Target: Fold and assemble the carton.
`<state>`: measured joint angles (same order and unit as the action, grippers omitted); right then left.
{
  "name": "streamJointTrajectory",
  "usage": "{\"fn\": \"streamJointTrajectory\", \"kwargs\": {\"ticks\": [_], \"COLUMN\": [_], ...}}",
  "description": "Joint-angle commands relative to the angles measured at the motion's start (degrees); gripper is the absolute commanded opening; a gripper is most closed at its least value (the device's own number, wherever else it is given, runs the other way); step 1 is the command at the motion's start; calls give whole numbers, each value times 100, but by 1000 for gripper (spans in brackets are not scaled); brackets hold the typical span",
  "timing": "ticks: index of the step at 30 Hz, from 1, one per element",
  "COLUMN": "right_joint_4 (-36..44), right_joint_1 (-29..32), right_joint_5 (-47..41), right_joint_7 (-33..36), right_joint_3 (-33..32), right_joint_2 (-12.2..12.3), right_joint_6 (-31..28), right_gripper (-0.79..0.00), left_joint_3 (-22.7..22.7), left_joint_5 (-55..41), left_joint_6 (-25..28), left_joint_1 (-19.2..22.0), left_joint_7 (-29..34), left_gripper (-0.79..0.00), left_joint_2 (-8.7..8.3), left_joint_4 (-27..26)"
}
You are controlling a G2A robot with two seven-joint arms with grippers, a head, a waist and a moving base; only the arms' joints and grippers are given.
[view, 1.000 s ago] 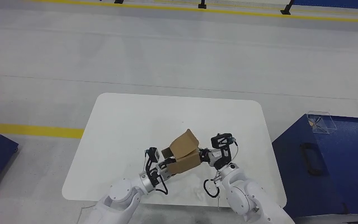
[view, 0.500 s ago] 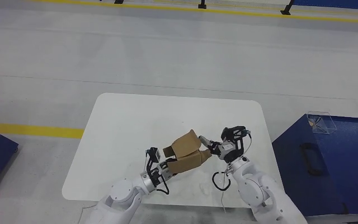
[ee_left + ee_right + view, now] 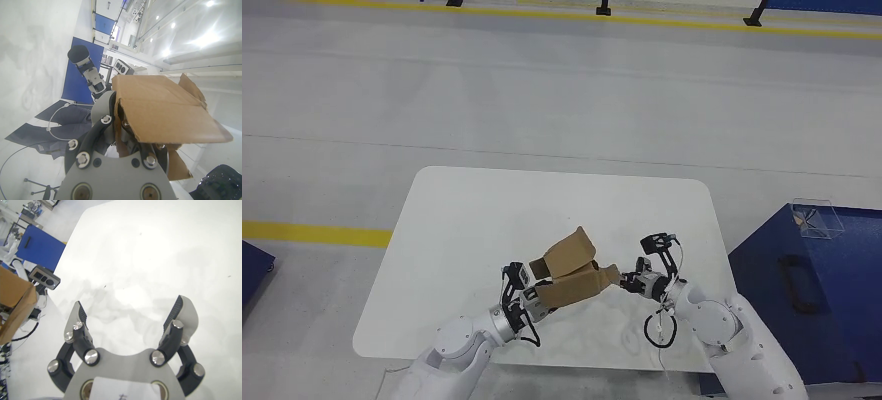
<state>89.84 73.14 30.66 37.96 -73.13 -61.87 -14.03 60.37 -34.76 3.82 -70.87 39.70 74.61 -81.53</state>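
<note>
One carton, brown corrugated board, half-formed, flaps loose. Held near the centre of the bench, toward 6 o'clock. Left pincer clenched on its 9 o'clock wall. Right pincer released, empty, just beside its 3 o'clock end. Handling, judged: light, stiff across panels, yielding at creases, edges easily crushed. Best hold: a panel edge near a fold, not a flap tip.
</note>
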Motion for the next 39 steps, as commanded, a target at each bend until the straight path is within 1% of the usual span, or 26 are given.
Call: {"fn": "streamJointTrajectory", "kwargs": {"ticks": [1, 3, 8, 13, 26, 39], "right_joint_4": [-45, -100, -114, -71, 271, 376], "right_joint_1": [-65, -140, -204, -209, -142, -175], "right_joint_5": [-474, -838, -1352, -1644, -1834, -1444], "right_joint_7": [303, 477, 649, 755, 629, 580], "right_joint_3": [37, -18, -186, -302, -390, -181], "right_joint_2": [-9, -6, 15, 39, 68, 73], "right_joint_6": [-199, -311, -440, -488, -441, -257], "right_gripper": [0, 0, 0, 0, 0, 0], "left_joint_3": [-25, -45, -76, -82, -115, -103], "left_joint_5": [-13, -24, 14, 24, 169, 174], "left_joint_6": [-24, -34, -31, -34, 44, 76], "left_joint_1": [19, 40, 66, 84, 82, 43], "left_joint_7": [15, 36, 46, 51, -1, -5], "left_gripper": [-785, -785, -785, -785, -785, -785], "left_joint_2": [7, 14, 22, 28, 39, 44], "left_joint_4": [24, 52, 106, 135, 185, 181]}}
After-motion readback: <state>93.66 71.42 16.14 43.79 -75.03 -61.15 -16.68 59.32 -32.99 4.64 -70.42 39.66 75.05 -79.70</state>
